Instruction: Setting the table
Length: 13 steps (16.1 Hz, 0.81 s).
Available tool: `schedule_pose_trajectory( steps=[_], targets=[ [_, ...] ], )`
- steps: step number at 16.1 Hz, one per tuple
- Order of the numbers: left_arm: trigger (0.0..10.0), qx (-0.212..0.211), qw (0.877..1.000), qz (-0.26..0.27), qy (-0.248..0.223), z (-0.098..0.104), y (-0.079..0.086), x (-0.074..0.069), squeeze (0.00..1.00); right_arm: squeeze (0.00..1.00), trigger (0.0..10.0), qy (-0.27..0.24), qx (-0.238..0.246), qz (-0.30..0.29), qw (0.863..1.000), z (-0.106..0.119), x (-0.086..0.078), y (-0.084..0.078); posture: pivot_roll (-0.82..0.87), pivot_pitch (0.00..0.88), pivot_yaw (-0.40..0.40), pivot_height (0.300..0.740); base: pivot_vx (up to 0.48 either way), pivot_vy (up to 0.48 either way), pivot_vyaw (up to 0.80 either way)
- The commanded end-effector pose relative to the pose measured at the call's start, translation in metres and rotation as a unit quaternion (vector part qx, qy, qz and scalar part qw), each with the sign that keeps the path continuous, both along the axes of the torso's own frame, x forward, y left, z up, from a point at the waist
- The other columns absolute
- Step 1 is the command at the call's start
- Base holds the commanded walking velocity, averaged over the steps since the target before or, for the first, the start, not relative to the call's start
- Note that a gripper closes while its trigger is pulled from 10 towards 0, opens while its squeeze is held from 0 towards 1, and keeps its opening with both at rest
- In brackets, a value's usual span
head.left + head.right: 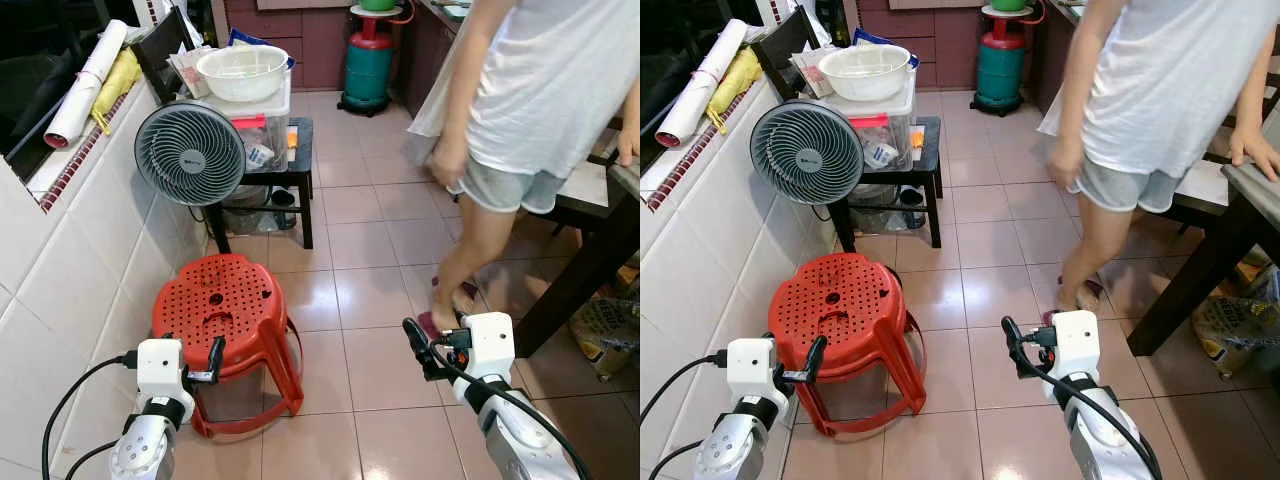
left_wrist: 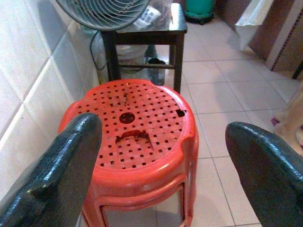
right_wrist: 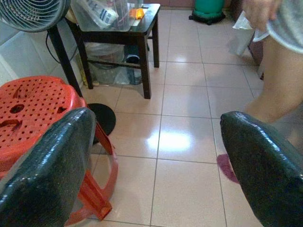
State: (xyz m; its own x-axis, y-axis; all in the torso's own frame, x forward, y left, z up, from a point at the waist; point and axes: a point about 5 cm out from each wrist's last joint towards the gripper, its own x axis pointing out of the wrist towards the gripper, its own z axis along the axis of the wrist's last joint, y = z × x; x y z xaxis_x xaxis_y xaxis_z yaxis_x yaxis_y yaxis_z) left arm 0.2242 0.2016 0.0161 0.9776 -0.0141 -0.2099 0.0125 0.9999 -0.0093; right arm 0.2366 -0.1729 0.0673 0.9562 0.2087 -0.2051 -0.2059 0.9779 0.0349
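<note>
- red perforated plastic stool (image 1: 225,310) on the beige tiled floor (image 1: 350,260), close against the white tiled wall (image 1: 60,290); used as landmark below
- left gripper (image 1: 214,362) held low at the stool's near edge, above its seat rim; fingers (image 2: 57,175) spread wide, nothing between them, stool top seen through the gap in the left wrist view
- right gripper (image 1: 418,347) to the right of the stool, over bare floor; fingers (image 3: 47,175) wide apart, nothing held
- grey round desk fan (image 1: 190,153) on a black stand just behind the stool; small badge at its hub, writing too small to read
- small dark wooden side table (image 1: 295,165) behind the stool, beside the fan; clear plastic storage box (image 1: 262,125) on it with packets inside, labels not legible
- white plastic basin (image 1: 243,71) on top of that box
- rolled white paper (image 1: 85,85) and a yellow cloth (image 1: 117,80) on the wall ledge, behind and left of the stool
- green gas cylinder with red top (image 1: 369,62) far behind the stool, by the dark cabinets
- person in white shirt and grey shorts (image 1: 520,120) standing right of the stool, pink slippers, one hand on the dark dining table (image 1: 1240,210)
- tableware for the task: cannot tell, table top mostly out of frame
- no readable writing anywhere
</note>
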Motion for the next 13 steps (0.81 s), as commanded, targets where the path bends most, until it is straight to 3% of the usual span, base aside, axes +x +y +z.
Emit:
schedule_pose_trajectory(
  steps=[1,4,7,13],
  targets=[
    [10.0,0.006,1.0,0.001,0.005,-0.001,0.001,0.0,0.0,0.0,10.0,0.001,0.001,0.004,1.0,-0.002,0.001,0.0,-0.2,0.014,0.018,0.74,0.0,0.0,0.0],
    [10.0,0.011,1.0,0.003,0.029,-0.01,0.003,-0.001,0.0,0.0,10.0,0.009,-0.005,0.007,1.0,-0.008,0.001,0.001,-0.2,0.014,0.019,0.74,0.0,0.0,0.0],
    [10.0,0.016,0.996,0.007,0.086,-0.035,0.007,-0.005,0.0,0.0,10.0,0.041,-0.014,0.013,0.999,-0.031,0.004,0.005,-0.2,0.009,0.018,0.74,0.0,0.0,0.0],
    [10.0,-0.002,0.973,-0.003,0.233,-0.073,-0.001,-0.012,0.0,0.0,10.0,0.167,-0.031,0.002,0.985,-0.094,0.002,0.008,-0.18,0.0,0.021,0.74,0.0,0.0,0.0]
  ],
)
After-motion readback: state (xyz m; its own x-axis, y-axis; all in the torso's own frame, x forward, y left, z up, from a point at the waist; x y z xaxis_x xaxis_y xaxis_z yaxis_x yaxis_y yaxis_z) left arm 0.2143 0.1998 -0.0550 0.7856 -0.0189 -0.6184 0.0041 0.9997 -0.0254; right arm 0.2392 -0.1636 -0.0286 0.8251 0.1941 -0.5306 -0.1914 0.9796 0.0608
